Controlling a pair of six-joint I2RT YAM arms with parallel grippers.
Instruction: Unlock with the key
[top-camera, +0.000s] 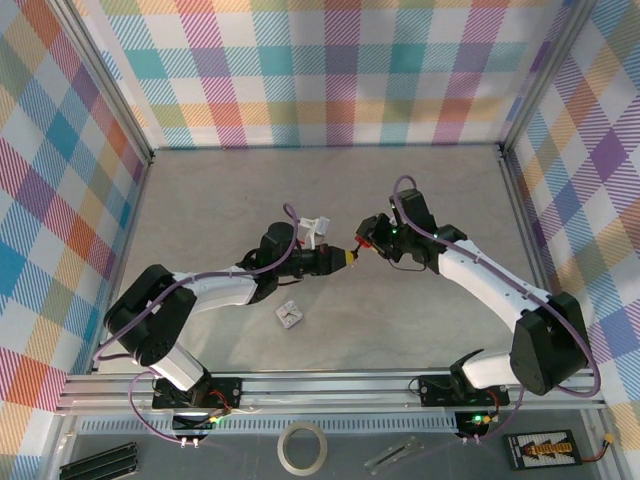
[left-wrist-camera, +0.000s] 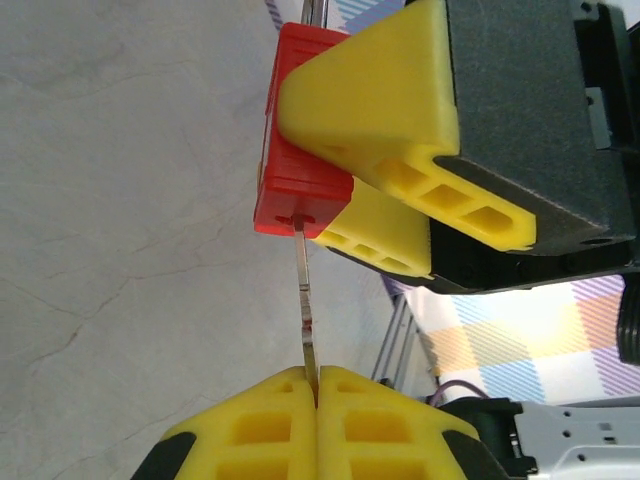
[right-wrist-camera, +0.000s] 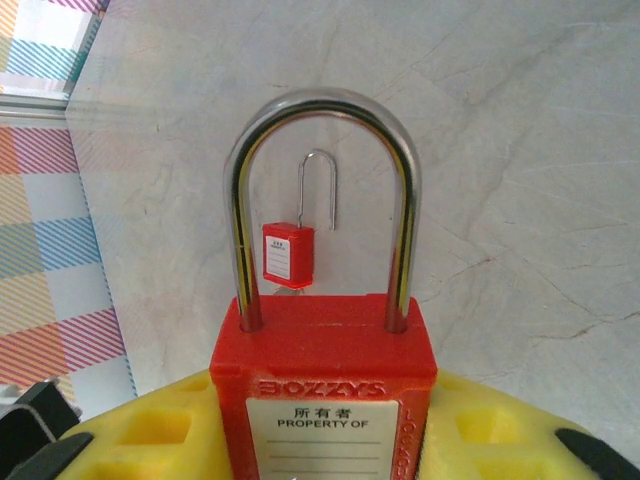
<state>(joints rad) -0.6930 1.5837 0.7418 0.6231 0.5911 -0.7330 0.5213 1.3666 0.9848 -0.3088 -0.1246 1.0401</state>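
The key, pinched in left claw, touches right claw's padlock.

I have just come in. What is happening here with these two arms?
The right hand holds a red padlock by its body, above the table. The left hand is shut on a key, whose tip meets the keyhole in the bottom of the lock; it seems only slightly inserted. The shackle is closed, so the lock is not yet opened. A second padlock lies on the table beyond it.
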